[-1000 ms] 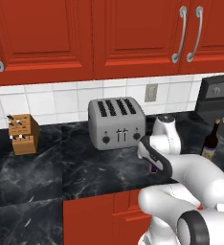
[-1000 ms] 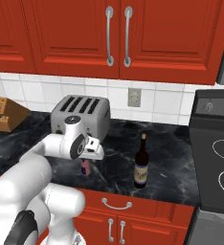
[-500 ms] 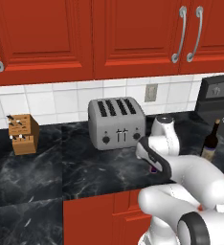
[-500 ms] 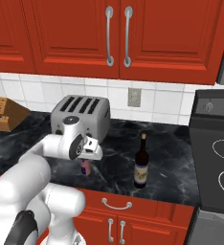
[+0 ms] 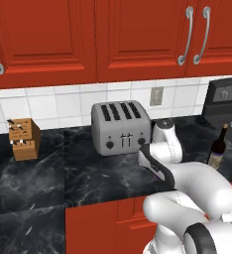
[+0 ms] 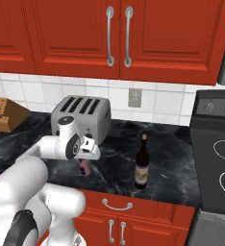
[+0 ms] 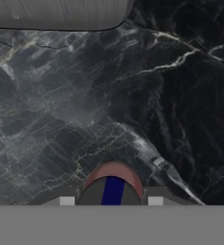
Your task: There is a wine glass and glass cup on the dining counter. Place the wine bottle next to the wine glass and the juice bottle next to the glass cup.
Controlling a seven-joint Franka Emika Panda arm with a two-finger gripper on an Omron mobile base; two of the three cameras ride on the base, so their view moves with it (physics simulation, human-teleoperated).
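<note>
On the black marble worktop (image 6: 174,149), just in front of the toaster, stands the juice bottle (image 6: 85,170), pink-red and tiny. My gripper (image 6: 86,165) comes down on it from above and is shut on it. In the hand view the juice bottle (image 7: 113,181) shows its pink shoulder and blue cap between the two fingertips. The wine bottle (image 6: 142,166), tall and dark, stands upright a short way to the right; it is also at the right edge of the left base view (image 5: 218,151). The wine glass, the glass cup and the dining counter are out of view.
A silver toaster (image 5: 120,127) stands against the tiled wall behind the gripper. A wooden knife block (image 5: 24,139) sits far left. A black stove (image 6: 218,163) borders the worktop on the right. Red cabinets hang overhead.
The jaws have closed from wide open onto the juice bottle. The arm has shifted a little, and the wine bottle has stayed where it was.
</note>
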